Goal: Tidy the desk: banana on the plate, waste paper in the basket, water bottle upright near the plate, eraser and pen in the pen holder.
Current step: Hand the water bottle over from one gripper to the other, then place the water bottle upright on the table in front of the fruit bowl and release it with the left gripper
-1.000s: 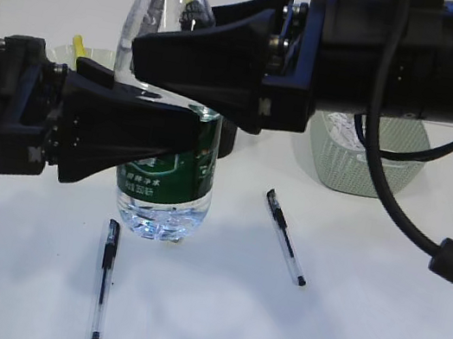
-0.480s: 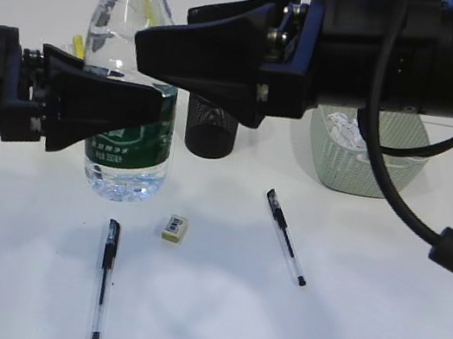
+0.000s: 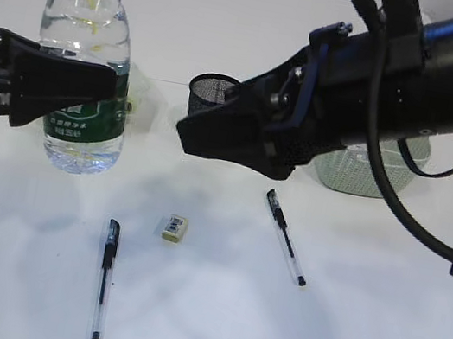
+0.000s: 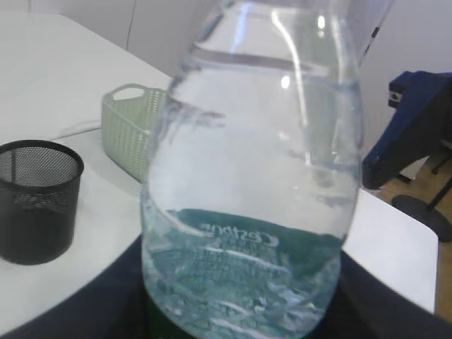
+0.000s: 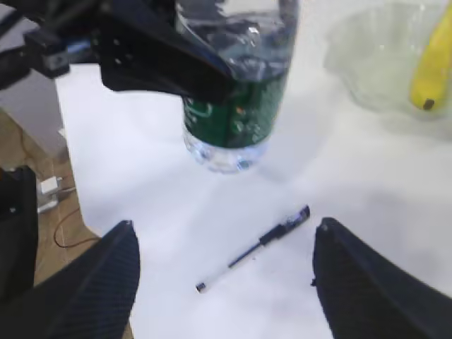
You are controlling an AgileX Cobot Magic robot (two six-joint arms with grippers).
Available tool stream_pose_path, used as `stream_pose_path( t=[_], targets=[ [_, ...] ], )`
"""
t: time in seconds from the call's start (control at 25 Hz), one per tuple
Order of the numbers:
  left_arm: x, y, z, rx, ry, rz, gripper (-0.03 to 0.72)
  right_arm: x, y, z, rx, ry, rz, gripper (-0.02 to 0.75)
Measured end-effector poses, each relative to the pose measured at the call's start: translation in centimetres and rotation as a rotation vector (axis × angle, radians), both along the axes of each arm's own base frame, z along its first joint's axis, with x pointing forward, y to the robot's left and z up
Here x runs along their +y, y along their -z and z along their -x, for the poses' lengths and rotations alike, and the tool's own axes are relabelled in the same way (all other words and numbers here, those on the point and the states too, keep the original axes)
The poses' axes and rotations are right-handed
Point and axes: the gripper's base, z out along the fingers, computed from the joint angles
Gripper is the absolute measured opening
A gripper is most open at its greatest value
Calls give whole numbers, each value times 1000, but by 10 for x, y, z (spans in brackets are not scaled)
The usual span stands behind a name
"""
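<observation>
A: Which step are you on, operator?

B: The bottle step. Your left gripper [image 3: 92, 84] clamps the water bottle [image 3: 82, 65] upright at its green label, base well above the desk [image 3: 208, 324].

A: And the plate?

B: The plate [image 5: 385, 60] lies just beyond the bottle, banana [image 5: 432, 60] already in it.

A: The other hand?

B: Your right gripper [image 5: 222, 279] hangs wide and empty, a pen [image 5: 256, 248] below its jaws.

A: Next?

B: Judged only: set the bottle down, release, then collect the eraser [image 3: 174, 227] and pens for the pen holder [image 3: 211, 97].
</observation>
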Motion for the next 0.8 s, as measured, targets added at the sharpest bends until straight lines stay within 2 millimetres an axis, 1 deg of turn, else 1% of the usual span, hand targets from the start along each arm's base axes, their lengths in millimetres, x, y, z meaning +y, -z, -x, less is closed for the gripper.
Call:
stream_pose_path(
  t=[0.24, 0.4, 0.56, 0.64, 0.72, 0.8],
  targets=[
    [22, 2, -7, -1, -77, -22, 381, -14, 15, -6, 127, 177, 173, 569],
    [30, 3, -8, 0, -101, -43, 381, -29, 26, -9, 178, 312, 332, 569],
    [33, 8, -9, 15, -120, -97, 381, -47, 34, -10, 217, 452, 509, 569],
    [34, 9, -10, 19, -126, -114, 380, -58, 37, -11, 261, 531, 564, 569],
    [34, 10, -10, 20, -130, -117, 380, -69, 38, -13, 293, 588, 597, 569],
    [34, 10, -10, 20, -129, -119, 380, -86, 39, -19, 317, 650, 608, 569]
  ],
)
